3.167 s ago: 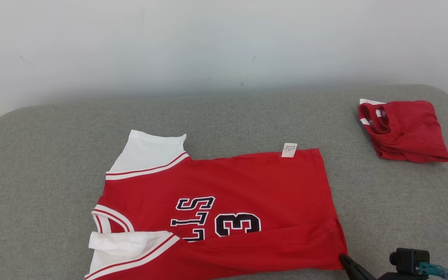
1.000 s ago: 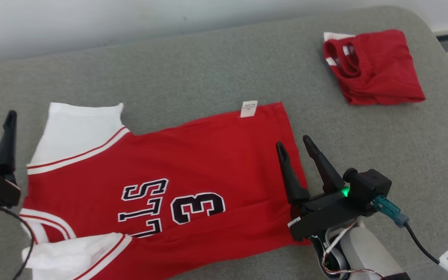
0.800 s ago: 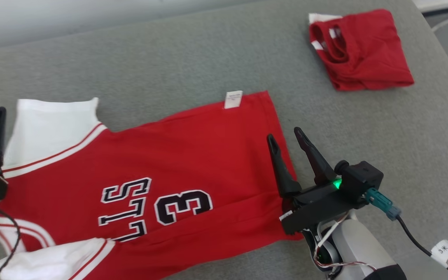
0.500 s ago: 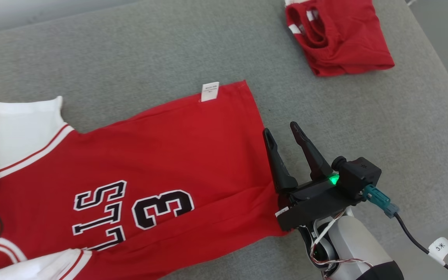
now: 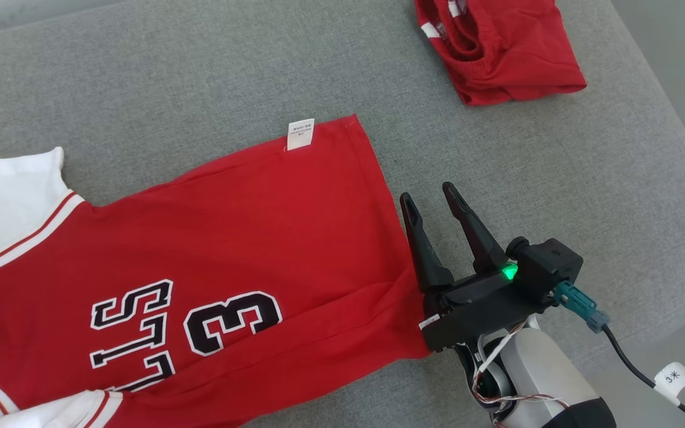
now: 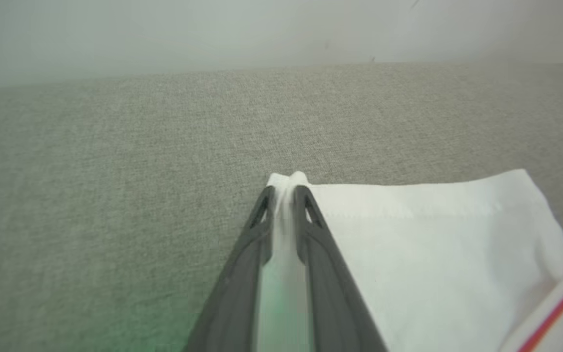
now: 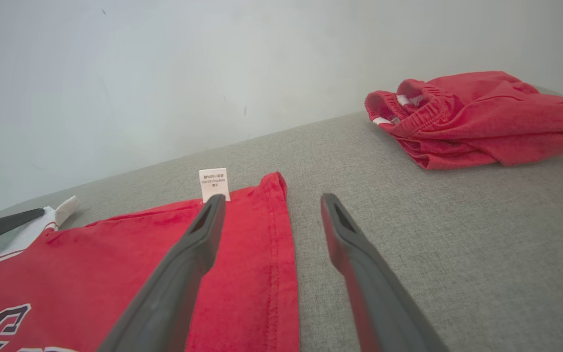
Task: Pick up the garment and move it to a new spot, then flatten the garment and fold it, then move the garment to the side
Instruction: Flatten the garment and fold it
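The garment (image 5: 229, 226) is a red jersey with white sleeves and black lettering, lying spread on the grey cushion (image 5: 200, 77). In the left wrist view my left gripper (image 6: 284, 189) is shut on the far corner of the white sleeve (image 6: 433, 244), with cloth bunched between its tips. My right gripper (image 5: 427, 192) stands open at the jersey's right hem. In the right wrist view (image 7: 272, 198) one finger is over the red cloth (image 7: 115, 259) and the other over bare cushion. The left gripper's finger (image 7: 8, 222) also shows at that view's left edge.
A second red garment (image 5: 503, 53) lies folded at the cushion's far right, also in the right wrist view (image 7: 482, 117). The cushion's rounded right edge (image 5: 675, 137) drops off close to my right arm. A cable with a white tag (image 5: 672, 377) trails from the right wrist.
The head camera has swung right and down, so the whole picture shifted. My left gripper has closed on the white sleeve corner. The right gripper stays open at the hem.
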`<state>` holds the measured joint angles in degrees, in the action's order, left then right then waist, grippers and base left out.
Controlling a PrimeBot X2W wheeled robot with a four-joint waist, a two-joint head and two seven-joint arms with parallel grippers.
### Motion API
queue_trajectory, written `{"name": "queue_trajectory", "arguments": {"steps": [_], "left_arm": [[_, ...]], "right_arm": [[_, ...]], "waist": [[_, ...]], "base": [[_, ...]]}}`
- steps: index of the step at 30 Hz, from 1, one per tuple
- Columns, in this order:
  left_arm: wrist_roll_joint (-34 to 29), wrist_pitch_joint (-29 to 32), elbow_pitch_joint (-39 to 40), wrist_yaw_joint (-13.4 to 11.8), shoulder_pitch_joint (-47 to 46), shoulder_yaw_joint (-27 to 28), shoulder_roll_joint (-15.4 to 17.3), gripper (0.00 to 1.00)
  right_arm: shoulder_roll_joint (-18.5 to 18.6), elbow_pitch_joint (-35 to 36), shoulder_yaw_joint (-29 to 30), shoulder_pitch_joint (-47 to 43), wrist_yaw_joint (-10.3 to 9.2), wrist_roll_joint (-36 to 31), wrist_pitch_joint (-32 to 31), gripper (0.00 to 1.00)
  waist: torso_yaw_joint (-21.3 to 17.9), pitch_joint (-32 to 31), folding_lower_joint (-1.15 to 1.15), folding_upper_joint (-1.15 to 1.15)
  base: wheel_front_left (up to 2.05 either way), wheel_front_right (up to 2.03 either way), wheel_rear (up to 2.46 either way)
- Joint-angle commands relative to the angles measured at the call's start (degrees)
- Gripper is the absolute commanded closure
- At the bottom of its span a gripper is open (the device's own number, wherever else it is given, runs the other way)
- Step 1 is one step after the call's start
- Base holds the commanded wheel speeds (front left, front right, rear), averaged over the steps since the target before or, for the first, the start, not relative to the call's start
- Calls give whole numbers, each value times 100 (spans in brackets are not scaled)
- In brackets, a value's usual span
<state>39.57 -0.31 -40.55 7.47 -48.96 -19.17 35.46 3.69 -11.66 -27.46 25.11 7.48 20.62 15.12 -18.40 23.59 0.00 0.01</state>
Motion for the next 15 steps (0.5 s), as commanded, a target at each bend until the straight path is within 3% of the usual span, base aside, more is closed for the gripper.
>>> {"name": "queue_trajectory", "arguments": {"steps": [1, 7, 15], "left_arm": [[-3, -103, -36, -4, -69, -99, 59, 100], [110, -404, -39, -4, -170, -343, 54, 100], [235, -707, 103, -3, -204, -632, 2, 100]], "right_arm": [[0, -12, -23, 70, 2, -53, 12, 0], [83, -436, 59, 405, 2, -82, -65, 0], [34, -1453, 256, 1328, 2, 91, -755, 0]], "waist": [[34, -34, 0, -1], [171, -176, 0, -1], [455, -299, 0, -1]], "base": [[0, 0, 0], [0, 0, 0], [0, 0, 0]]}}
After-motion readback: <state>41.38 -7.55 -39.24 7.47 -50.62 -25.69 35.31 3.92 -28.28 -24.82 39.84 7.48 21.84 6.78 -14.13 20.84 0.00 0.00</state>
